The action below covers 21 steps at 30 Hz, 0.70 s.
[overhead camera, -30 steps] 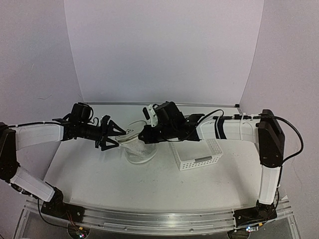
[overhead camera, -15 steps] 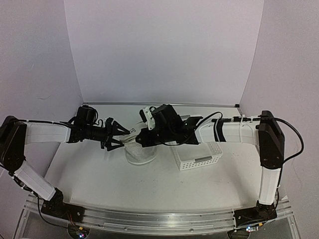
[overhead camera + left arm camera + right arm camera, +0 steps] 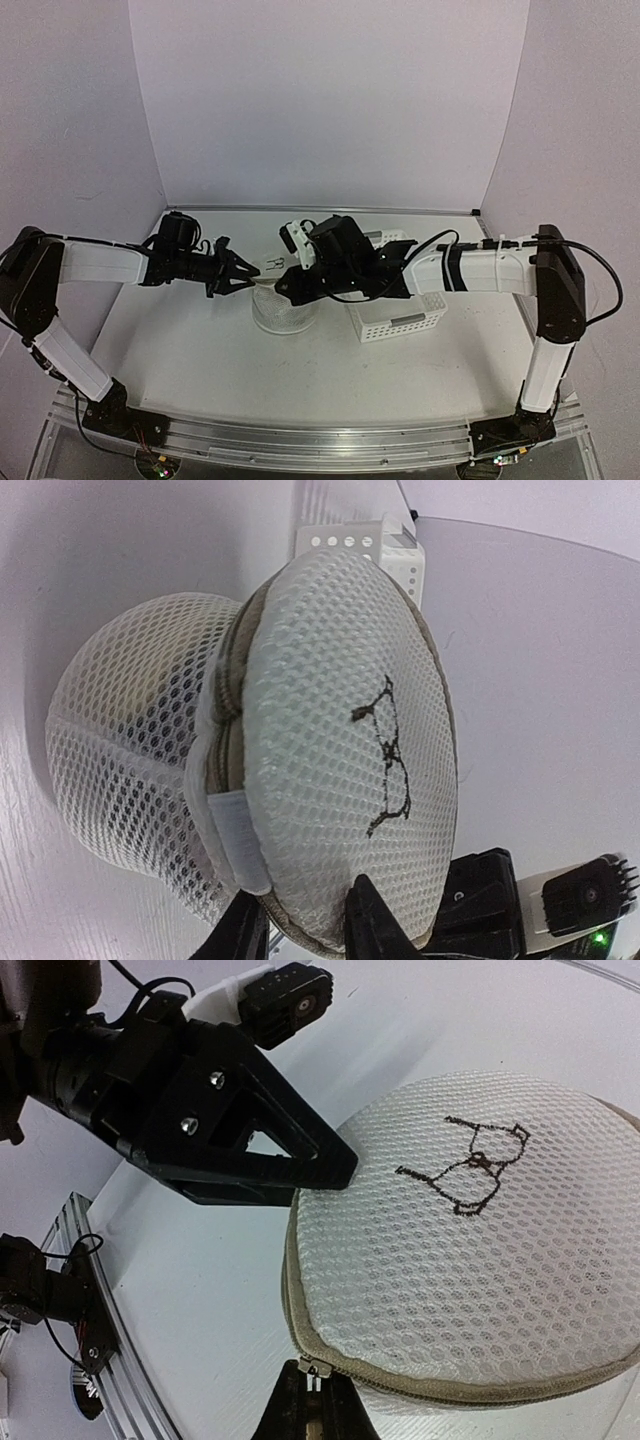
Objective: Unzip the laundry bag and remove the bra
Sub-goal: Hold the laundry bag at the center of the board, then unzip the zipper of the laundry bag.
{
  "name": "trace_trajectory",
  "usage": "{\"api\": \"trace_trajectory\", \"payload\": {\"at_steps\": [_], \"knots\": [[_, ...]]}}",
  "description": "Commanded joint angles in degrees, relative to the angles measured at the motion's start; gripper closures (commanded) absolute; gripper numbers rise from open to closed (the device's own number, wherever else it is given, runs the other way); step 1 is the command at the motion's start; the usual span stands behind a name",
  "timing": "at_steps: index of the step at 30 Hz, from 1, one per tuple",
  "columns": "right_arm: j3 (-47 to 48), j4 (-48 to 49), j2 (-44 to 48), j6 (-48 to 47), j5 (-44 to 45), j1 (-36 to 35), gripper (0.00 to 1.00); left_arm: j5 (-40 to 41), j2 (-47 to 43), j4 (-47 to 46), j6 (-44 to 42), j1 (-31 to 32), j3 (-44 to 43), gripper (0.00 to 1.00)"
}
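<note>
Compared with a second ago, the left gripper [image 3: 243, 274] is reaching farther in and, narrowed from its wide spread, is closing on the rim of the tilted lid [image 3: 470, 1260]. The right gripper [image 3: 315, 1388] is sitting lower, clamped tight on the zipper pull [image 3: 315, 1368]. The laundry bag [image 3: 280, 310] is standing on the table [image 3: 200, 350] between the arms, just left of the white lattice basket [image 3: 400, 322]. Its lid is showing a black hand-drawn squiggle [image 3: 475, 1165] that is not readable as letters.

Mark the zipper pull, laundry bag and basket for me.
zipper pull [image 3: 313, 1368]: right wrist view, metal tab.
laundry bag [image 3: 470, 1280]: right wrist view, middle of mesh lid.
basket [image 3: 398, 322]: top external view, near wall.
</note>
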State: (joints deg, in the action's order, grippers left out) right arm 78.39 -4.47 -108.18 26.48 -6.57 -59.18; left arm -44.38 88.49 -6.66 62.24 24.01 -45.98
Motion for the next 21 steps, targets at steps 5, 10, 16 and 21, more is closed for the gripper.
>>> {"api": "trace_trajectory", "payload": {"at_steps": [5, 10, 16, 21], "knots": [[-1.74, 3.36, 5.07, -5.44, -0.75, -1.28, 1.0, -0.93, 0.68, -2.75, -1.24, 0.12, -3.59, 0.93], [-2.68, 3.34, 5.23, -6.26, -1.48, -1.64, 1.0, -1.48, 0.53, -2.75, -1.82, -0.12, -4.06, 1.0], [-5.47, 2.58, 6.77, -7.11, 1.53, -1.64, 1.0, -3.07, -0.03, -2.62, -3.19, -1.53, -4.45, 1.0], [-8.45, 0.96, 8.82, -9.35, 6.1, -1.64, 1.0, -4.64, -0.07, 0.94, -7.42, -1.99, -7.04, 1.0]]}}
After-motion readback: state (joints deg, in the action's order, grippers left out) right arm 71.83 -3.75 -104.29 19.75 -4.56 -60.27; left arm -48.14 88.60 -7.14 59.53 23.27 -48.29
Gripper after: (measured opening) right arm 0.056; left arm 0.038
